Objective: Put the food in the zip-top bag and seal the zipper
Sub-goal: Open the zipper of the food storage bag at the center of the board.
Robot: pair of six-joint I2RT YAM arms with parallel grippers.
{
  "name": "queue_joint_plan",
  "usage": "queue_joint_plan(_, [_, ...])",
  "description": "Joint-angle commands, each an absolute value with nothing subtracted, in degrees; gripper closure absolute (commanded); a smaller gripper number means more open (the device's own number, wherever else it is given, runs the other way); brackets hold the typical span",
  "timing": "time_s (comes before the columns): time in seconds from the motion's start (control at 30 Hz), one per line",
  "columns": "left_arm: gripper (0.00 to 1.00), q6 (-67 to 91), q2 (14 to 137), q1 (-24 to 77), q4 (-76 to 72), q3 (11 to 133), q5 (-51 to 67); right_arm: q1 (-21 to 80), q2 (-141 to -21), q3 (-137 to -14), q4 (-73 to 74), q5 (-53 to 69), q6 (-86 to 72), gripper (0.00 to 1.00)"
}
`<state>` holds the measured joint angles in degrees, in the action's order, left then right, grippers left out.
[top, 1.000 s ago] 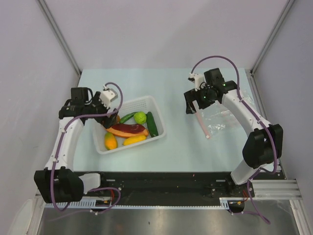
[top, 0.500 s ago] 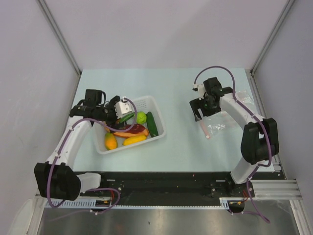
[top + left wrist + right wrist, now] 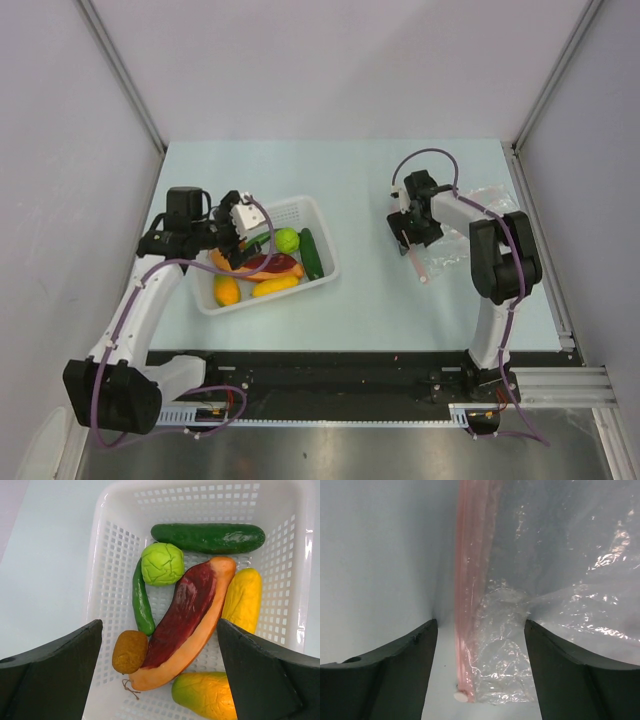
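The food lies in a white slotted basket (image 3: 107, 545): a dark cucumber (image 3: 207, 537), a lime-green ball (image 3: 161, 563), a green pepper (image 3: 141, 600), a reddish-brown piece (image 3: 187, 615) and yellow fruits (image 3: 243, 600). My left gripper (image 3: 159, 625) hangs open above the basket's left end (image 3: 230, 238), touching nothing. The clear zip-top bag (image 3: 565, 575) lies flat on the table (image 3: 455, 245). Its pink zipper (image 3: 470, 580) runs between the fingers of my right gripper (image 3: 480, 625), which stands open astride the strip's end and the bag's corner (image 3: 405, 235).
The basket (image 3: 328, 245) stands left of centre on the pale table (image 3: 370, 290). A small brown piece (image 3: 130, 651) and a yellow-green fruit (image 3: 205, 695) lie at its left end. Grey walls close in the back and both sides.
My left gripper has swung right over the basket. The right arm has folded down and brought its gripper low over the zipper's end, its fingers a little narrower.
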<state>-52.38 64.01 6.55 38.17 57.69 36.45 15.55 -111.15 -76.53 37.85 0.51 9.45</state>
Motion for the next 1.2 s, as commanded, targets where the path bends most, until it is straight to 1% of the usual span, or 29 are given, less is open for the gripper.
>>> queue_joint_plan(0.0, [0.0, -49.92, 61.26, 6.86, 35.16, 56.6, 38.67, 16.0, -112.32, -79.1, 34.54, -3.07, 9.05, 0.31])
queue_joint_plan(0.03, [0.0, -49.49, 61.09, 6.86, 34.9, 56.43, 38.5, 16.0, -112.76, -79.1, 34.19, -3.16, 9.23, 0.4])
queue_joint_plan(0.07, [0.0, -49.31, 61.0, 6.86, 34.81, 56.43, 38.67, 16.0, -112.94, -79.1, 34.19, -3.34, 9.32, 0.46])
queue_joint_plan(0.1, [0.0, -48.7, 61.08, 6.86, 34.63, 56.6, 38.67, 15.91, -112.94, -79.19, 34.19, -3.17, 9.49, 0.63])
queue_joint_plan(0.2, [0.0, -47.21, 61.08, 6.94, 34.45, 57.13, 39.72, 15.56, -112.06, -80.15, 35.76, -1.33, 10.19, 1.0])
queue_joint_plan(0.33, [0.0, -43.87, 61.61, 7.12, 34.19, 58.18, 42.1, 13.98, -107.59, -80.95, 38.75, 5.52, 12.3, 1.0])
queue_joint_plan(0.47, [0.0, -37.55, 62.14, 7.99, 31.83, 58.8, 45.43, 10.47, -100.22, -82.35, 41.3, 18.68, 14.24, 1.0])
queue_joint_plan(0.53, [0.0, -30.7, 62.23, 8.43, 27.35, 59.06, 46.23, 8.36, -98.53, -83.75, 43.5, 24.83, 14.33, 1.0])
queue_joint_plan(0.63, [0.0, -15.78, 62.84, 9.31, 17.96, 59.15, 46.76, 6.59, -95.02, -86.3, 45.44, 32.13, 13.63, 1.0])
queue_joint_plan(0.67, [0.0, -8.25, 63.19, 10.27, 13.93, 59.15, 46.84, 6.42, -93.97, -86.66, 45.44, 33.56, 13.28, 1.0])
queue_joint_plan(0.73, [0.0, -1.61, 64.85, 11.77, 10.65, 60.29, 46.15, 6.33, -90.8, -86.92, 44.48, 36.54, 12.22, 1.0])
queue_joint_plan(0.77, [0.0, 2.94, 65.47, 14.04, 8.63, 61.77, 45.62, 6.5, -89.75, -86.84, 43.25, 37.17, 10.39, 1.0])
queue_joint_plan(0.87, [0.0, 9.46, 68.98, 19.22, 6.95, 66.16, 40.09, 8.25, -86.14, -86.66, 40.62, 38.23, 6.08, 1.0])
queue_joint_plan(0.9, [0.0, 10.97, 70.04, 20.47, 6.94, 67.49, 36.77, 8.87, -85.35, -86.57, 40.0, 37.8, 5.02, 1.0])
queue_joint_plan(1.0, [0.0, 19.23, 75.75, 24.77, 9.39, 73.37, 31.92, 11.86, -82.54, -85.35, 37.01, 37.09, 0.71, 1.0])
queue_joint_plan(1.07, [0.0, 21.35, 79.61, 27.67, 14.38, 78.98, 28.31, 13.87, -80.34, -83.68, 34.91, 36.3, 0.26, 1.0])
queue_joint_plan(1.1, [0.0, 21.97, 82.15, 28.56, 14.94, 80.06, 27.43, 14.58, -79.64, -83.06, 34.28, 35.78, -1.48, 1.0])
queue_joint_plan(1.17, [0.0, 23.37, 83.14, 31.18, 13.29, 80.42, 23.66, 15.64, -77.88, -81.22, 32.71, 34.98, -2.19, 1.0])
